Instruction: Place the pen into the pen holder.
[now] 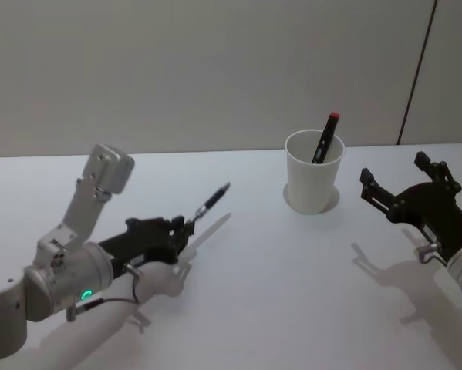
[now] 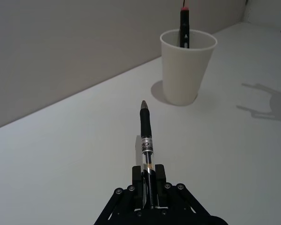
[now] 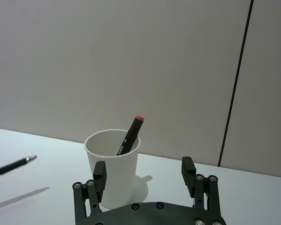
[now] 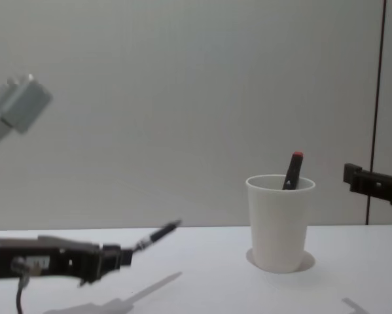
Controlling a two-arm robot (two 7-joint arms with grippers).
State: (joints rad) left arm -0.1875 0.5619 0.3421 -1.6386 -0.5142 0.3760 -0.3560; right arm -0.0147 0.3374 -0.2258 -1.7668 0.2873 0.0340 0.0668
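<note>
Our left gripper (image 1: 186, 226) is clamped on the back end of the pen (image 1: 212, 202), held above the table (image 1: 277, 293). Its long axis aims forward-right at the cup (image 1: 314, 185), well apart. Our right gripper (image 1: 395, 171), fingers spread and empty, hangs nearer the cup.

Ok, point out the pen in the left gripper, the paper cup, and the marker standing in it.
pen (image 2: 145, 124), left wrist view, black grip section.
paper cup (image 1: 314, 185), head view, outer wall.
marker (image 1: 325, 139), head view, dark barrel near the rim.
</note>
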